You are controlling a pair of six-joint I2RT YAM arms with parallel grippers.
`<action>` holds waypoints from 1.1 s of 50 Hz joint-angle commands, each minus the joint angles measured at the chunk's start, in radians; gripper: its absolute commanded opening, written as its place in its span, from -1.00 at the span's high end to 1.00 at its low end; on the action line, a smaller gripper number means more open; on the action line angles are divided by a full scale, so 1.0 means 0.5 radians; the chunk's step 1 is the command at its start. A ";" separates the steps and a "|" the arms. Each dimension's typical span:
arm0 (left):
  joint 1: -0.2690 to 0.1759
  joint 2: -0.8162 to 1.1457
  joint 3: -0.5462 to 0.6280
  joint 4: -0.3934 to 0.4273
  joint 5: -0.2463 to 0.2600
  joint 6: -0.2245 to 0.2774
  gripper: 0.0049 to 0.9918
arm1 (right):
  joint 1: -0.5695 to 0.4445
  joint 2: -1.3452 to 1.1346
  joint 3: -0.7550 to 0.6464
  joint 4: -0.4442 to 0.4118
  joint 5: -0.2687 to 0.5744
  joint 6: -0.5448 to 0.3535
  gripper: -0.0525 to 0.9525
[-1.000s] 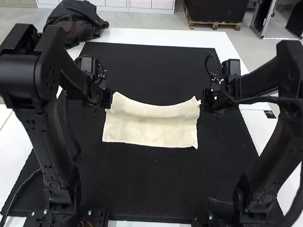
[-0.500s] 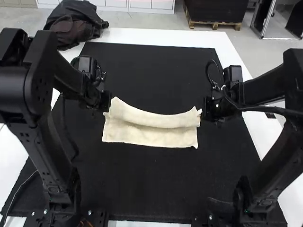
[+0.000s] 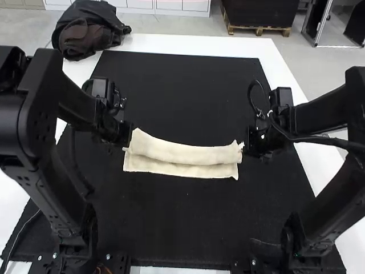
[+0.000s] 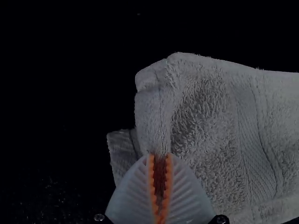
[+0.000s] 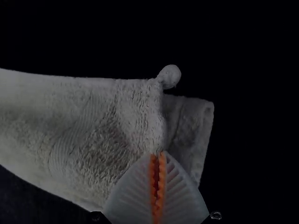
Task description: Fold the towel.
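High view: pale towel (image 3: pixel 185 153) at mid-frame, stretched between the two grippers on a black mat (image 3: pixel 188 228) over a white surface (image 3: pixel 199 44); folded over partway, with an upper layer sagging gently along its length and a strip of lower layer exposed along the lower side. Left gripper (image 3: pixel 128 140) at centre-left of the frame, at the towel's left end; right gripper (image 3: pixel 248 149) at centre-right, at the right end. In the left wrist view, ribbed white fingers (image 4: pixel 133 193) clamped on a folded end of the towel, with a lower corner just beside. In the right wrist view, orange pads (image 5: pixel 161 186) closed on the opposite end, near a small rounded knob of fabric (image 5: pixel 169 76). Dark bundled fabric (image 3: pixel 94 34) at upper left of the frame.
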 commanded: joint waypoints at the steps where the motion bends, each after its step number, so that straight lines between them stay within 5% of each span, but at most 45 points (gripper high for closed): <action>1: 0.023 -0.038 -0.035 0.014 0.022 0.044 0.96 | -0.028 -0.067 -0.042 0.000 -0.029 -0.016 0.95; 17: 0.023 -0.038 -0.143 0.066 0.007 0.078 0.87 | -0.037 -0.051 -0.198 0.098 -0.002 -0.025 0.83; 29: 0.023 -0.038 -0.250 0.143 -0.045 0.103 -0.55 | -0.037 -0.042 -0.247 0.190 0.097 -0.025 -0.49; 34: 0.044 -0.038 -0.268 0.143 -0.082 0.109 -0.97 | -0.037 -0.039 -0.232 0.190 0.106 -0.025 -0.78; 41: 0.152 -0.041 -0.262 0.155 -0.073 0.103 -0.97 | -0.031 -0.042 -0.201 0.184 0.100 -0.022 -0.91; 55: 0.379 -0.137 -0.256 0.189 0.133 0.109 -0.96 | -0.004 -0.042 -0.186 0.184 0.090 -0.016 -0.91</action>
